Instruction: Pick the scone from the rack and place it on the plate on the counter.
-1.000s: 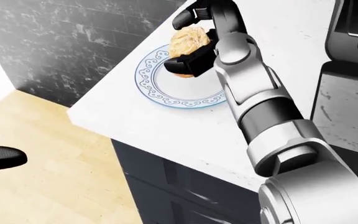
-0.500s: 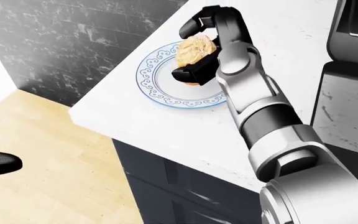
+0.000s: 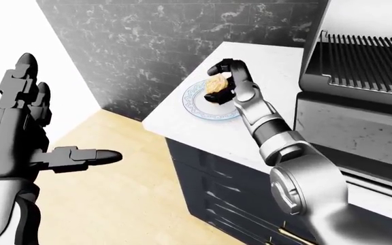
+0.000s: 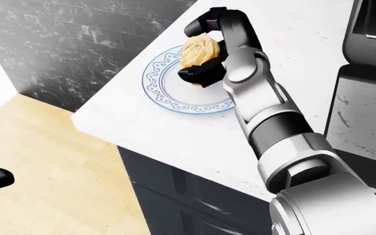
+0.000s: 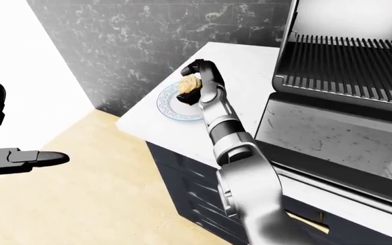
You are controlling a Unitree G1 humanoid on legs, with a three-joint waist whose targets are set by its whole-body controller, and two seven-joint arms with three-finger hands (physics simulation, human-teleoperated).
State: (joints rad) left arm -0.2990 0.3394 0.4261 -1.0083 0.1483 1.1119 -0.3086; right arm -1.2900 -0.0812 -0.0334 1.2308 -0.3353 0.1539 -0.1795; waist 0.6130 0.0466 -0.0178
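Note:
The scone is pale gold and sits in my right hand, whose black fingers close round it. The hand holds it just above the white plate with a blue patterned rim, near the corner of the white counter. The scone also shows in the left-eye view and in the right-eye view. My left hand is open and empty, raised at the left of the left-eye view, far from the counter. The grill rack lies at the upper right.
A grill with an open lid stands on the counter right of the plate. Dark cabinet drawers lie below the counter. A dark marbled wall runs behind, with wooden floor at the left.
My right hand with the scone shifted slightly over the plate, right and down then back left and up. The left fingertip at the left edge sank lower in the head view.

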